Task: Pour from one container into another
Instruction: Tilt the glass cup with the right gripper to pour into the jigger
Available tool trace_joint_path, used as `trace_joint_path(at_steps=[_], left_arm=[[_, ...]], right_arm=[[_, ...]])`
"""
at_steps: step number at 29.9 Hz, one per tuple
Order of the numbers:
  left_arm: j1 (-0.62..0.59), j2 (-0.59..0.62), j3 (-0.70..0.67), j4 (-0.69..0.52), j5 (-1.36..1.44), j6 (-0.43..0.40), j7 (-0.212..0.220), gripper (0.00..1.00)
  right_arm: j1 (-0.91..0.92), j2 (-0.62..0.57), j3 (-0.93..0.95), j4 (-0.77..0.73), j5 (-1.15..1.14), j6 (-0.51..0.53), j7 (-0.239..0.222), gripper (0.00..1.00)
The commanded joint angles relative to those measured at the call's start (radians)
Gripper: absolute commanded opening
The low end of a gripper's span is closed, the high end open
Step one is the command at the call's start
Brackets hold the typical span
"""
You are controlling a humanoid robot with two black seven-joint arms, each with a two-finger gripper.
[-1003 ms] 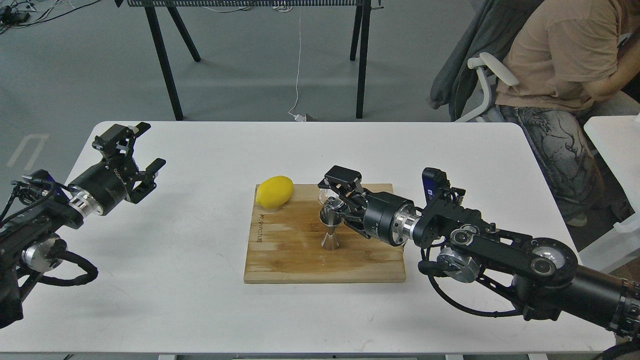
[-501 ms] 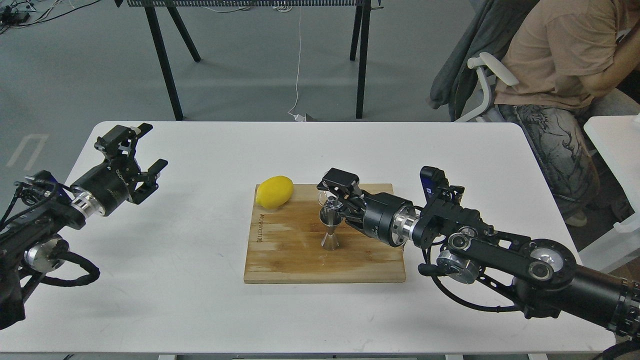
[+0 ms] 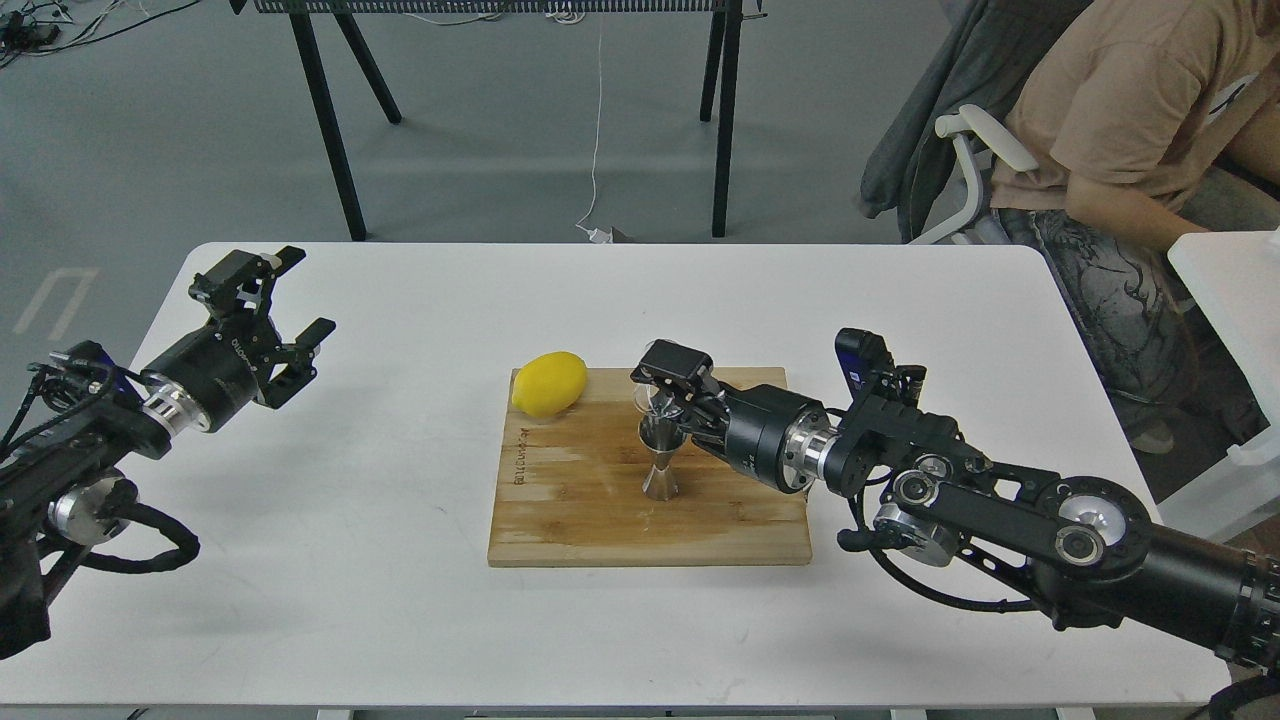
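Observation:
The steel hourglass jigger (image 3: 660, 460) stands upright near the middle of the wooden board (image 3: 590, 510). Right behind and above its mouth, my right gripper (image 3: 668, 397) is shut on the small clear glass cup (image 3: 647, 399), which is mostly hidden by the black fingers. The cup sits at the jigger's rim; its tilt is hard to read. Over the table's left end, my left gripper (image 3: 285, 305) hovers open with nothing in it, far from the board.
A yellow lemon (image 3: 549, 383) lies on the board's far left corner. The white table (image 3: 400, 600) carries the board. A seated person (image 3: 1130, 130) and a chair are beyond the far right corner; black table legs stand behind.
My right gripper with the cup has stayed about where it was over the jigger. The left arm barely moved. The seated person shifted an arm.

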State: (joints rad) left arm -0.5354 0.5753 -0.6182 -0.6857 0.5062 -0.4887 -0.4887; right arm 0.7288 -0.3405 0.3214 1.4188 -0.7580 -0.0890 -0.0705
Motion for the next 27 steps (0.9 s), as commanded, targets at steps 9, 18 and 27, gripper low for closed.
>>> trace_joint_path(at_steps=[9, 18, 27], left_arm=[[0.0, 0.0, 0.0, 0.0, 0.0, 0.0, 0.0, 0.95], [0.0, 0.0, 0.0, 0.0, 0.0, 0.0, 0.0, 0.95], [0.0, 0.0, 0.0, 0.0, 0.0, 0.0, 0.0, 0.95]], right_arm=[[0.017, -0.015, -0.001, 0.002, -0.014, 0.0, 0.001, 0.39], [0.047, -0.015, -0.044, 0.002, -0.018, 0.0, 0.003, 0.39], [0.05, -0.017, -0.054, 0.0, -0.053, 0.0, 0.005, 0.39]])
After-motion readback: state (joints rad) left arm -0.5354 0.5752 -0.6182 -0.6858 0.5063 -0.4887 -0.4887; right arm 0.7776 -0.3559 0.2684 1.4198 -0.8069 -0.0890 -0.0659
